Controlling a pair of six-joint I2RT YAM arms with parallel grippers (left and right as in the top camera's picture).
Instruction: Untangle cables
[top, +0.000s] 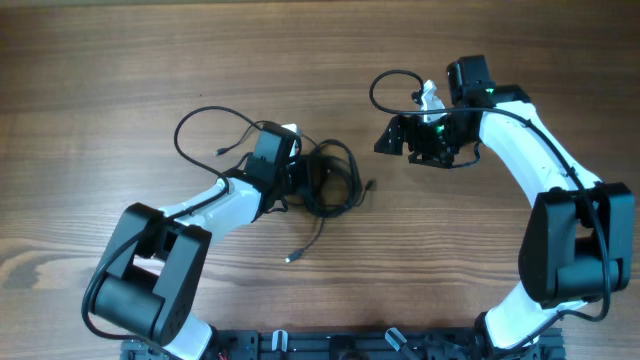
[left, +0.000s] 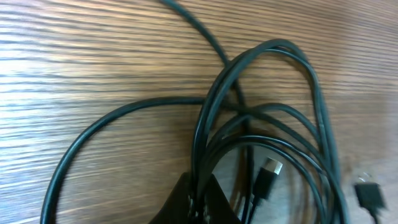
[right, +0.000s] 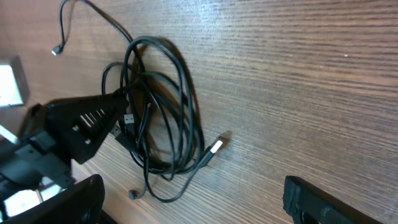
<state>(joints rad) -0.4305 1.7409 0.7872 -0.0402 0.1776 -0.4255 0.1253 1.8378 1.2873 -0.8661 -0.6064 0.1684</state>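
Wood-grain desk (top: 120, 80) carries the cables (top: 335, 185) near its middle: thin, dark green-black strands coiled in overlapping loops. Left end effector (left: 200, 198) is clenched on several strands; right end effector (right: 199, 202) hangs released nearby, empty. One tail trails toward the robot, ending in a small plug (top: 292, 258).

Bright even light; soft shadows beside cables (right: 186, 87); left wrist view blurred, others sharp.

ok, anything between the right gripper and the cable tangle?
Nothing, just bare table between the right gripper and the cables; their silver plug end lies nearest. Shows in the overhead and right wrist views.
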